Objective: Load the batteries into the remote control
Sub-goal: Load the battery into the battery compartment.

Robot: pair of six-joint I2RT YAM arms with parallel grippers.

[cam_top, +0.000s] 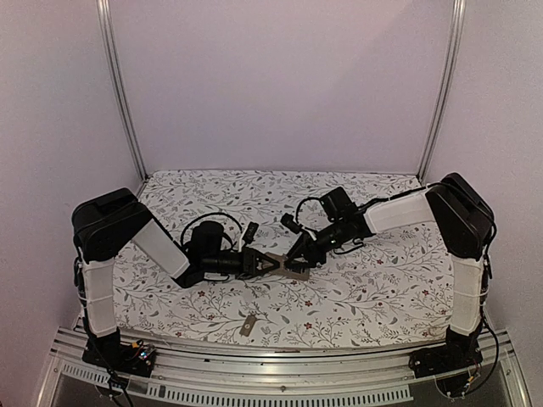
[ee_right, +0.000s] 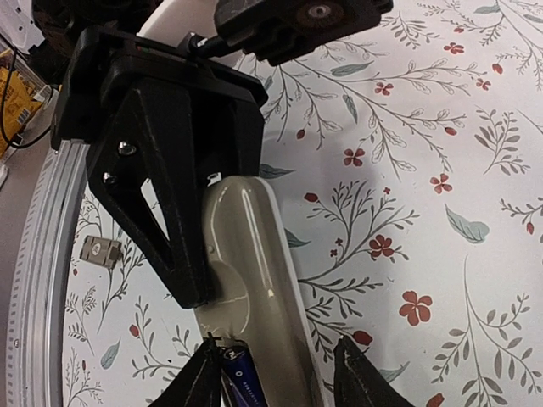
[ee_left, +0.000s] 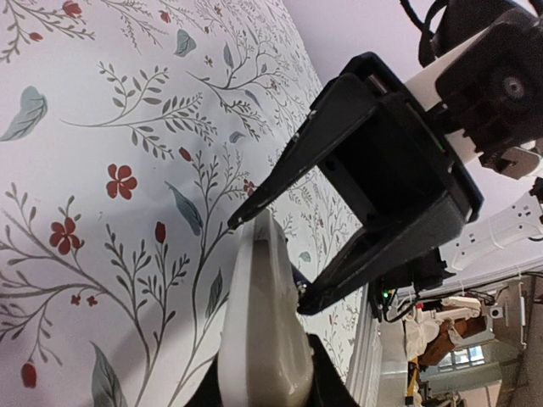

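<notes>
The remote control [cam_top: 287, 270] is held just above the table, grey-tan underside up, white rim showing. My left gripper [cam_top: 261, 264] is shut on one end of it; in the left wrist view the remote [ee_left: 259, 339] fills the space between my fingers. My right gripper [cam_top: 299, 253] is open and straddles the other end, fingers [ee_right: 202, 381] either side of the remote [ee_right: 254, 280]. One dark blue battery [ee_right: 240, 379] lies in the open compartment against the left finger. The second battery is out of view. The right gripper also shows in the left wrist view [ee_left: 270, 263].
The small grey-tan cover piece [cam_top: 248, 326] lies on the floral cloth near the front edge, also in the right wrist view [ee_right: 102, 251]. The metal rail [cam_top: 280, 377] runs along the near side. White walls enclose the back and sides.
</notes>
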